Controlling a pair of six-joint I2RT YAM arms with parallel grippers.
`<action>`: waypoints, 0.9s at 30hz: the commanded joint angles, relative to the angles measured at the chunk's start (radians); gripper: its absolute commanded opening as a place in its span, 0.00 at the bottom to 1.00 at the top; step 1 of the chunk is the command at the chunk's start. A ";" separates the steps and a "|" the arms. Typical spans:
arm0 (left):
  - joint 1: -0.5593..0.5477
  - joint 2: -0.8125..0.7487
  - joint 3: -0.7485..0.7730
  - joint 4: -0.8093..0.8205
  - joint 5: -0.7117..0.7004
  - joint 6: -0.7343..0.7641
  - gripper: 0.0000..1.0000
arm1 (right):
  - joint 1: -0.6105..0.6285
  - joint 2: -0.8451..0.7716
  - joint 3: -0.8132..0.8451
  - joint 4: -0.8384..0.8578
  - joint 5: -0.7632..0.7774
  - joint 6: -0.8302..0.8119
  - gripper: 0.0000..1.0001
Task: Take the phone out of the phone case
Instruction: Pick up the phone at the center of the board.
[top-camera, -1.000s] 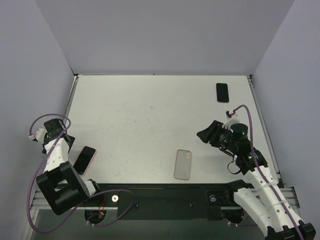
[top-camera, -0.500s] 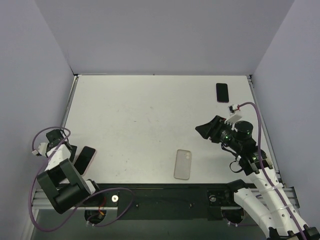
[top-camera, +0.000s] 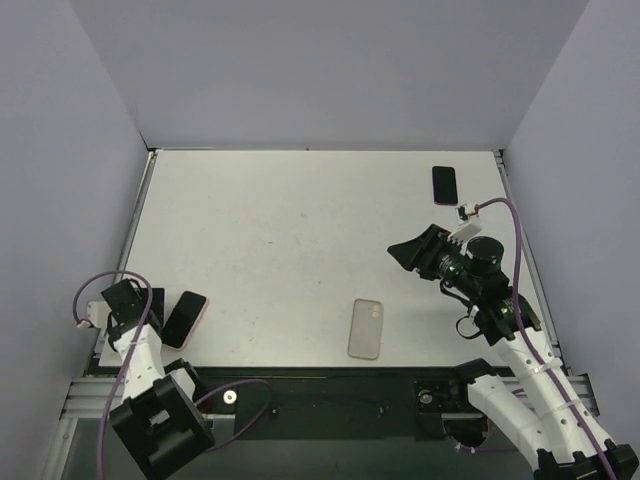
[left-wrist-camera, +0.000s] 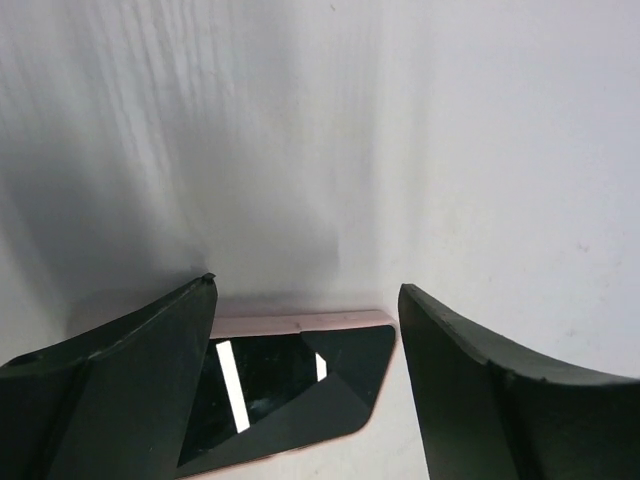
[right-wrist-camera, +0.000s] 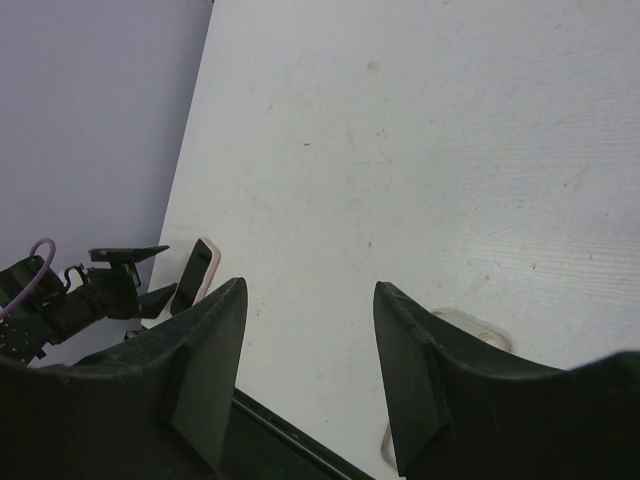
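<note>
**A:** Where is the phone (top-camera: 184, 318)?

**B:** At eight o'clock on the table (top-camera: 300, 230), lying flat in its pink case (left-wrist-camera: 300, 323), screen up. The left gripper (top-camera: 148, 303) is just beside it, fingers spread wide and holding nothing (its wrist camera shows the phone low between them).

**A:** And the right gripper (top-camera: 405, 252)?

**B:** At four o'clock, pointing toward nine, fingers half open and empty. A clear case (top-camera: 366, 328) lies at six, and a black phone (top-camera: 445, 185) at one.

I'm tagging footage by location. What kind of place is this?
Probably a robotics lab test cell: a white table boxed in by blank panels, with the left arm and right arm mounted at its edge.
</note>
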 joint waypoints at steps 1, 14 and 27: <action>-0.111 -0.040 -0.056 -0.189 0.174 -0.071 0.88 | 0.008 0.024 0.017 0.085 -0.024 0.019 0.49; -0.513 -0.086 -0.001 -0.205 0.036 -0.171 0.91 | 0.011 0.024 -0.011 0.113 -0.017 0.041 0.49; -0.780 -0.052 0.117 -0.182 -0.065 -0.036 0.79 | 0.017 0.038 -0.029 0.134 -0.021 0.052 0.48</action>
